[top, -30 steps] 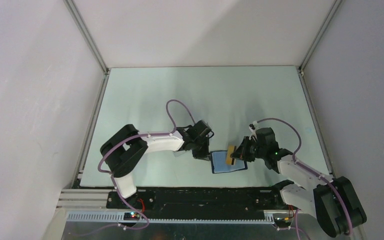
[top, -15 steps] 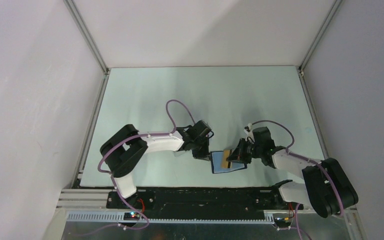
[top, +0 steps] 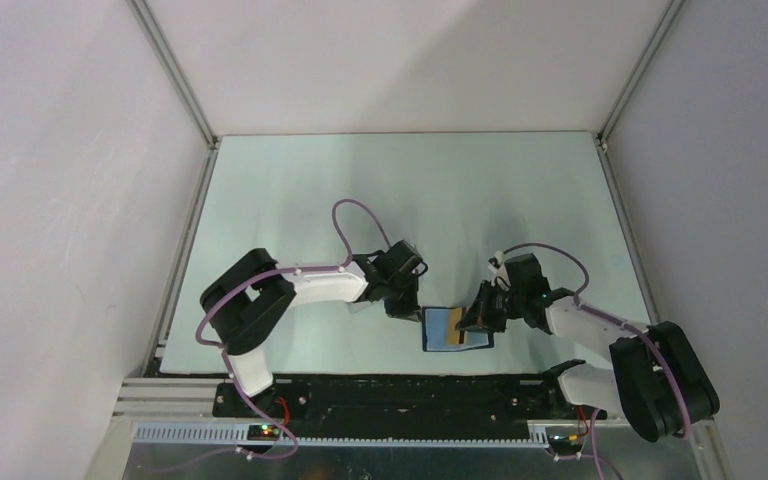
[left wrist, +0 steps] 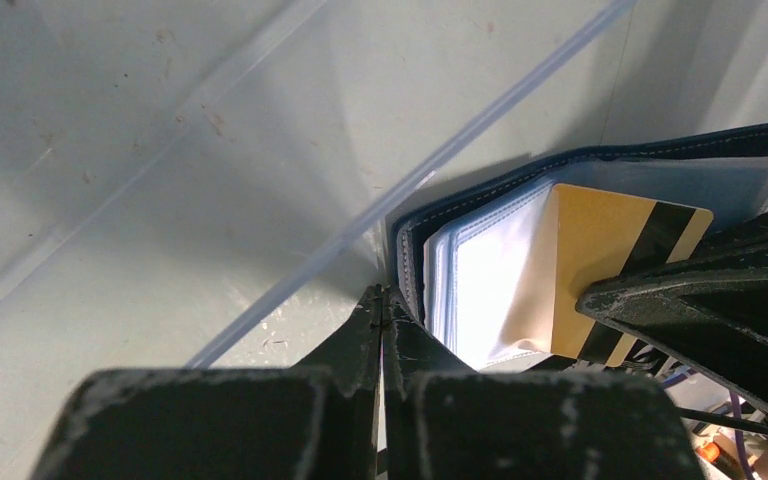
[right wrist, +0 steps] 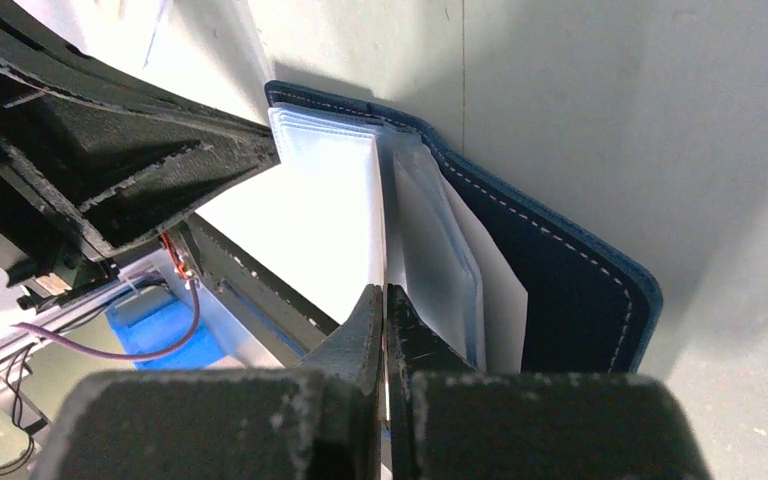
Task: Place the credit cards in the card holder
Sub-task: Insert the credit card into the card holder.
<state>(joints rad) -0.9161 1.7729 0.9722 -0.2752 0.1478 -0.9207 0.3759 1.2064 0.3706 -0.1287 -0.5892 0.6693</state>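
Top external view puts one small dark navy folding card holder (top: pixel 438 332) lying open low in the centre of the pale green table (top: pixel 400 190), between the two arms, with white walls (top: pixel 410 60) closing in the upper frame. The left gripper (top: pixel 407 308) sits at the holder's left edge. The right gripper (top: pixel 472 322) reaches over its right half and covers part of it. In the left wrist view, one thin gold-tan credit card (left wrist: pixel 585 245) with a dark brown stripe lies across the holder's clear inner sleeves (left wrist: pixel 490 270), right of centre. The right gripper's jaws are closed on the card's striped end, and the right wrist view shows that card edge-on as a pale line running up from the pressed-together jaws. The left gripper's jaws are closed tight with no gap, tips just beside the holder's stitched corner; whether they pinch a layer cannot be told. A clear plastic tray (left wrist: pixel 480 128) shows its rim crossing diagonally from lower left to upper right behind the holder.
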